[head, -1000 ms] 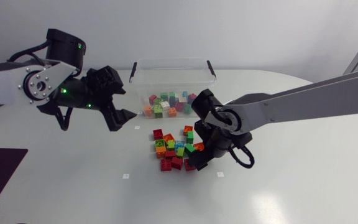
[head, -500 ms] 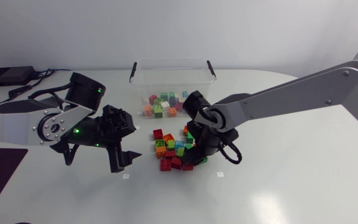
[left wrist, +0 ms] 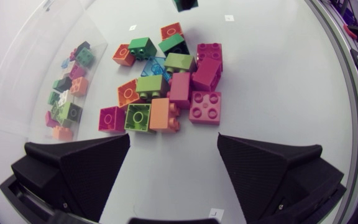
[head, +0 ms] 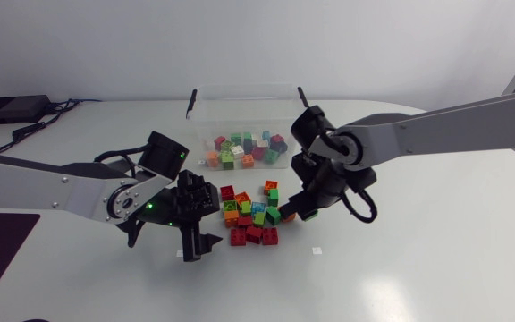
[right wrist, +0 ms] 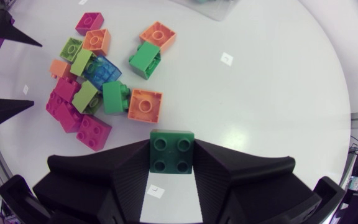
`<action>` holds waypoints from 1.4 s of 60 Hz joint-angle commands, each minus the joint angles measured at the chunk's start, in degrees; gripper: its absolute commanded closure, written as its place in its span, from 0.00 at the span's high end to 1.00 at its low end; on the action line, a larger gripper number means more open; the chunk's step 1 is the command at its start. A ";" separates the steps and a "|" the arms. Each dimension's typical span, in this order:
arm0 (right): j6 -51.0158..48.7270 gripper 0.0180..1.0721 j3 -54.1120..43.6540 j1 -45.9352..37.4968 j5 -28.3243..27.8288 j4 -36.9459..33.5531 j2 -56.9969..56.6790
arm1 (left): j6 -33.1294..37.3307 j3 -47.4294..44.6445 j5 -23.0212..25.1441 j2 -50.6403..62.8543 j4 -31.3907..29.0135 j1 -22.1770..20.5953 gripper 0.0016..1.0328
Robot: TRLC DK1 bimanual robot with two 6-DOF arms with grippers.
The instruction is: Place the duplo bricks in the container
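Head view, container [head: 206,100]: clear tub at the far side of the white worktop [head: 418,259], with mixed bricks inside.
Head view, loose duplo bricks [head: 249,217]: heap near the tub, between the two arms.
Left wrist view, left pincer [left wrist: 173,142]: released, fingers spread wide, with the heap just ahead.
Right wrist view, right pincer [right wrist: 171,155]: grasping a dark green duplo brick [right wrist: 172,151] from both sides, studs up, apart from the heap.
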 commanded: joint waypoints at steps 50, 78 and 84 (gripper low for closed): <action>-3.70 0.39 9.53 -5.59 -3.03 -6.95 -5.50 | 3.91 1.92 5.13 5.80 3.37 -1.41 0.48; -3.52 0.39 20.52 -5.76 -4.87 -10.03 -5.06 | 2.68 6.14 4.78 12.22 2.66 -1.32 0.32; -3.17 0.39 24.39 -5.76 -5.05 -9.24 -3.74 | 3.38 5.87 4.78 10.90 0.03 -1.06 0.31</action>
